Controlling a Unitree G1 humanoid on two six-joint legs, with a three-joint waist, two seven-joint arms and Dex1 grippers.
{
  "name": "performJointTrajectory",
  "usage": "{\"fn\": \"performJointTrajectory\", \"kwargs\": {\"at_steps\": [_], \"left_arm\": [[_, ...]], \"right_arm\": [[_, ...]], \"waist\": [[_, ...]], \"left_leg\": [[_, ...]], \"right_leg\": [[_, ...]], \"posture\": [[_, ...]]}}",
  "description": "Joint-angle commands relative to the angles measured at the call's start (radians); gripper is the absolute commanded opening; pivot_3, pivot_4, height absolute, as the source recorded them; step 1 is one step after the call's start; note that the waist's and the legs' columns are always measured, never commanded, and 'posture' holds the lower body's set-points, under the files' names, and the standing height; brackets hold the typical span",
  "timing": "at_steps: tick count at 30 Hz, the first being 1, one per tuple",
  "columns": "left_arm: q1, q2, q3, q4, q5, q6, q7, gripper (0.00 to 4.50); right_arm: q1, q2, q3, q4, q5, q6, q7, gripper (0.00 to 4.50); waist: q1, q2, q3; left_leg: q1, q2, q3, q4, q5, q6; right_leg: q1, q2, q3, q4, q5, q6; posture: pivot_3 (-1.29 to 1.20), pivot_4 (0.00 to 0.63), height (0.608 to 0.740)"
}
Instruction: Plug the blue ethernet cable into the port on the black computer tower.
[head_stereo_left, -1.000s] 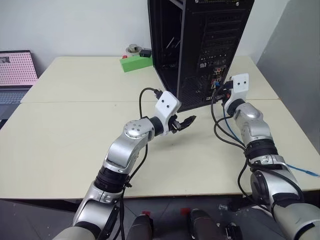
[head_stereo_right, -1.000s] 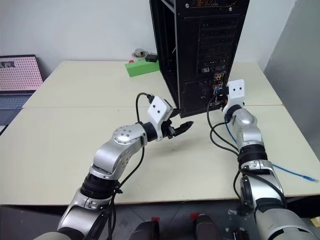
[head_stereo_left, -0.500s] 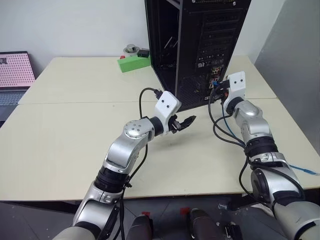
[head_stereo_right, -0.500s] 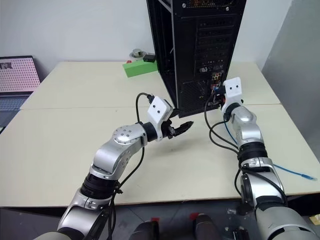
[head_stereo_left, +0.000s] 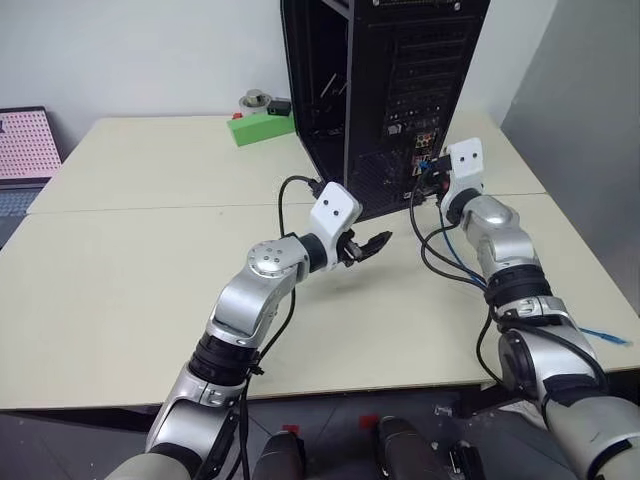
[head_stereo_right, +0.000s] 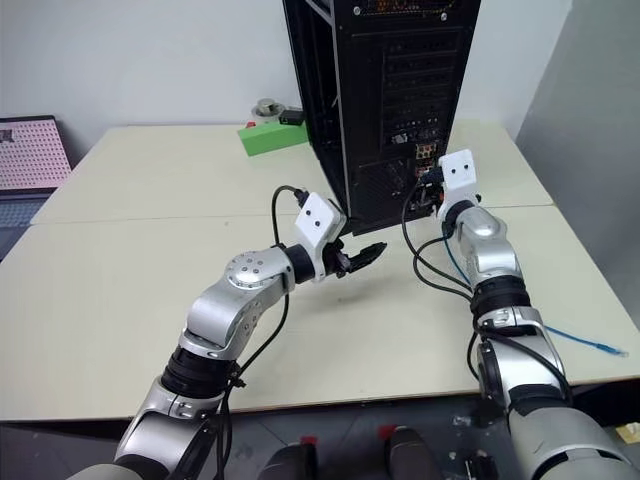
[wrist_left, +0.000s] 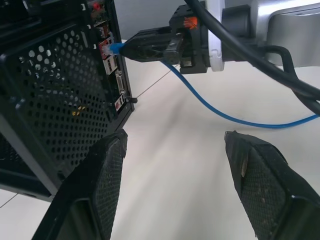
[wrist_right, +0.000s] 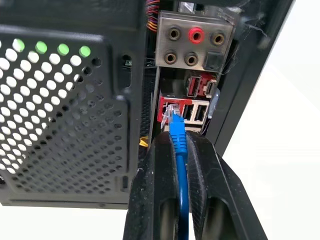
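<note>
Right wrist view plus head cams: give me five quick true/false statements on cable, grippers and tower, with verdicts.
1. The right gripper is shut on the blue ethernet cable. True.
2. The cable's plug is fully seated in the port. False: its tip is just at the port's mouth, not yet seated.
3. The left gripper holds the cable. False: it is open and empty.
4. The black computer tower lies on its side. False: it stands upright.
5. A green box sits on the table behind the tower. True.

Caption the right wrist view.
Right gripper holds cable, plug at tower port.
</note>
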Motion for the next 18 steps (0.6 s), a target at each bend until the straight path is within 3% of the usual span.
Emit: {"fn": "performJointTrajectory", "kwargs": {"at_steps": [1, 18], "left_arm": [[-0.003, -0.007, 0.009, -0.032, 0.006, -0.009, 0.004, 3.31], [-0.004, -0.007, 0.011, -0.027, 0.008, -0.011, 0.004, 3.31]], "right_arm": [[-0.064, 0.007, -0.044, -0.035, 0.045, 0.031, -0.017, 0.00], [-0.072, 0.025, -0.091, -0.051, 0.110, 0.084, -0.005, 0.00]], "waist": [[0.000, 0.000, 0.000], [0.002, 0.000, 0.000]], "left_leg": [[0.000, 0.000, 0.000, 0.000, 0.000, 0.000], [0.000, 0.000, 0.000, -0.001, 0.000, 0.000]], "right_leg": [[0.000, 0.000, 0.000, 0.000, 0.000, 0.000], [0.000, 0.000, 0.000, -0.001, 0.000, 0.000]], "posture": [[0.00, 0.150, 0.740], [0.00, 0.150, 0.740]]}}
